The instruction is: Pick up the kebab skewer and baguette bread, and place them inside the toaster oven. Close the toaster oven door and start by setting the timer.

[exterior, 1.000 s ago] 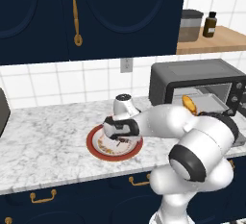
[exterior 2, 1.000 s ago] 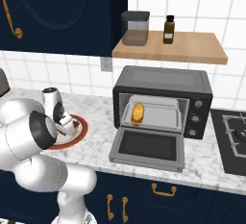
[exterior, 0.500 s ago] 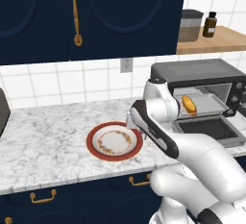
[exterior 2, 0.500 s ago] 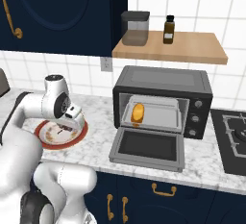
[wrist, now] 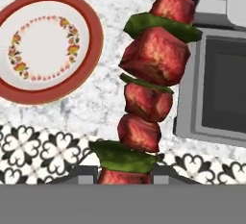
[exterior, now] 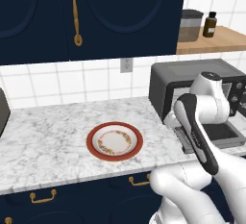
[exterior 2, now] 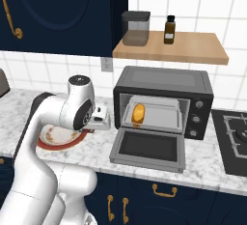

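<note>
1. The kebab skewer (wrist: 151, 81) rises from between the finger tips in the hand view, its red chunks and green slices stacked along the stick; the gripper (wrist: 126, 172) is clamped on its lower end.
2. Beneath it in that view lie the marble counter (wrist: 105, 107), the red-rimmed floral plate (wrist: 48, 50) to one side and the toaster oven door (wrist: 218, 86) to the other.
3. The baguette bread (exterior 2: 138, 113) stands on the rack inside the toaster oven (exterior 2: 164, 101), at its left side (the door (exterior 2: 150, 147) lies folded down flat on the counter).
4. The arm is bent at the elbow, its hand (exterior 2: 99, 118) held level between the plate (exterior 2: 58, 137) and the oven's left wall, above the counter.
5. From the left base view the forearm (exterior: 202, 122) crosses in front of the oven (exterior: 192, 81); the plate (exterior: 115, 141) sits bare on the counter (exterior: 48, 136).
</note>
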You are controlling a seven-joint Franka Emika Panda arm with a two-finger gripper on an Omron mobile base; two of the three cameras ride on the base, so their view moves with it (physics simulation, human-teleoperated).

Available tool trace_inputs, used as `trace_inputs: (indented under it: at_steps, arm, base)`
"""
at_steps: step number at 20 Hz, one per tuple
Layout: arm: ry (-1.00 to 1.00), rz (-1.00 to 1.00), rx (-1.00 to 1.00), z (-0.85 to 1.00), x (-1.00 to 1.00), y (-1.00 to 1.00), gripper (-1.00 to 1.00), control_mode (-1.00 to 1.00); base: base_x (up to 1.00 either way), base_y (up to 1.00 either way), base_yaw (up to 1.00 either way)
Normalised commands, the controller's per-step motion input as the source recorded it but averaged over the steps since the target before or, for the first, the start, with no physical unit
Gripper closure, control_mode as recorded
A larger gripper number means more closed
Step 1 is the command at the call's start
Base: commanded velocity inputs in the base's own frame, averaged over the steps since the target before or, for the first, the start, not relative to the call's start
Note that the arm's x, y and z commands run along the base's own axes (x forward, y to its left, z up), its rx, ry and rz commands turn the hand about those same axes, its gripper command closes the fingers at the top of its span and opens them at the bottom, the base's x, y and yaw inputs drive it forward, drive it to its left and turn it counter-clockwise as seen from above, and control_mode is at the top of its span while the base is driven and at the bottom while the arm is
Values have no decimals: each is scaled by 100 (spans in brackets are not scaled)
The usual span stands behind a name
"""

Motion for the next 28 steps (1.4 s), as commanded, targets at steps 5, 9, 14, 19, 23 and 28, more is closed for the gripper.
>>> trace_inputs:
  at_steps: [5,9,14,19,23,28]
  arm:
    - [0,22,0,36,4,-100,100,-100]
    - [0,15,0,1,35,-94,100,-100]
    - [-1,9,0,0,32,-82,100,-100]
    - [1,1,0,0,47,-64,100,-100]
    - [1,2,0,-27,36,-21,100,-100]
    - [0,0,0,-26,54,-17,100,-100]
  base:
    - [0,0,0]
    - [0,0,0]
    - [0,0,0]
    - [0,0,0]
    - [0,0,0]
    - [0,0,0]
